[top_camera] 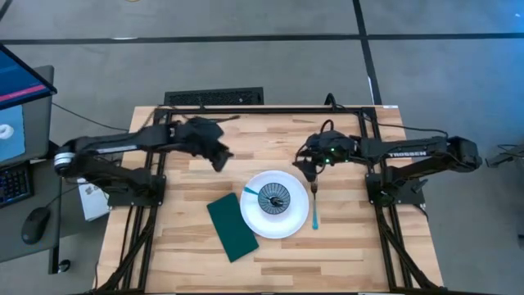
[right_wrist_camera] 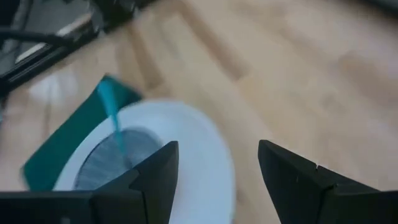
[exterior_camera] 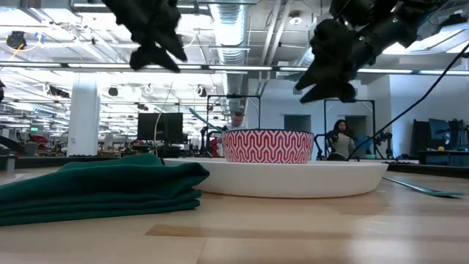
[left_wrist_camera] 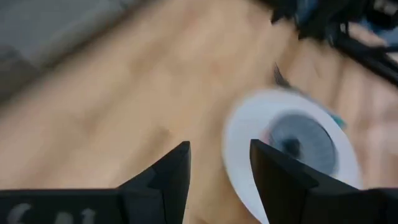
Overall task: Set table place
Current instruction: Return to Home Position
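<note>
Level with the tabletop (exterior_camera: 293,235), the bowl (exterior_camera: 267,146) hides its own inside behind its wall, and the fork (exterior_camera: 421,188) is a thin sliver, tines unreadable. From the left wrist, plate (left_wrist_camera: 239,134) and bowl smear together, pattern lost; the left arm's fingers cover part of the plate's rim.

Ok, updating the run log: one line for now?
left gripper open, raised; right gripper open, raised; blue-handled spoon in patterned bowl on round white plate; blue-handled fork beside plate
</note>
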Robot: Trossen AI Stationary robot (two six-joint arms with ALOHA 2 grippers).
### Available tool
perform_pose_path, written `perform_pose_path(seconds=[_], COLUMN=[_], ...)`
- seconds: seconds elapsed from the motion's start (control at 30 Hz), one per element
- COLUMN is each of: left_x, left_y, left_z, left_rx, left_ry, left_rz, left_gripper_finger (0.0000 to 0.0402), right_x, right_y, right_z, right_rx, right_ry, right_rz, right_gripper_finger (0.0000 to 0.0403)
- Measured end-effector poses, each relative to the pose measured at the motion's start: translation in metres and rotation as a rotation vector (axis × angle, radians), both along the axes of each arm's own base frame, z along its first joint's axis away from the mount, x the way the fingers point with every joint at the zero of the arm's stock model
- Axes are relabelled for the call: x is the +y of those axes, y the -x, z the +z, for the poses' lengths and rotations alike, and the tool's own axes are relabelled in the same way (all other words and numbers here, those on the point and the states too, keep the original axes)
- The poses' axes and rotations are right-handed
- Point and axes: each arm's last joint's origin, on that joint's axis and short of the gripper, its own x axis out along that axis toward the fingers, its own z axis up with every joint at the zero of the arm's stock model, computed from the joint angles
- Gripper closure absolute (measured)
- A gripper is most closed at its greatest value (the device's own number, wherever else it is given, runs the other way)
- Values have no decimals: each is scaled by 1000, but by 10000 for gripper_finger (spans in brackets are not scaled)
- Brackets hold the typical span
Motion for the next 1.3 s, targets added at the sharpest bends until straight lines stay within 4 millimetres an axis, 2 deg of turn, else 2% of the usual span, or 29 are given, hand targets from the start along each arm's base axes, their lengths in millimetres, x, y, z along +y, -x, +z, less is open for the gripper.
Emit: perform_pose_path(seconds=[0.17,0.27,0.37,0.57,0.83,1.13,1.3], left_x=[-14,-28,-38,-49,-53,-51,-50], left_y=[27,42,55,79,101,117,124], left_z=[23,23,13,-29,-77,-104,-117], left_rx=[-156,-273,-356,-413,-438,-498,-525], left_ry=[-282,-382,-471,-569,-568,-572,-595], left_rz=[77,18,-5,16,52,72,66], left_gripper_finger=[246,246,246,246,246,246,246], right_x=[5,14,22,36,45,45,44], right_y=[26,48,66,93,112,124,129], right_z=[26,39,41,26,6,-26,-33], right_rx=[-75,-150,-220,-293,-402,-414,-428], right_ry=[174,298,345,336,383,404,457], right_rz=[-55,-66,-97,-39,-17,-22,-9], right_gripper_finger=[159,159,159,159,159,159,159])
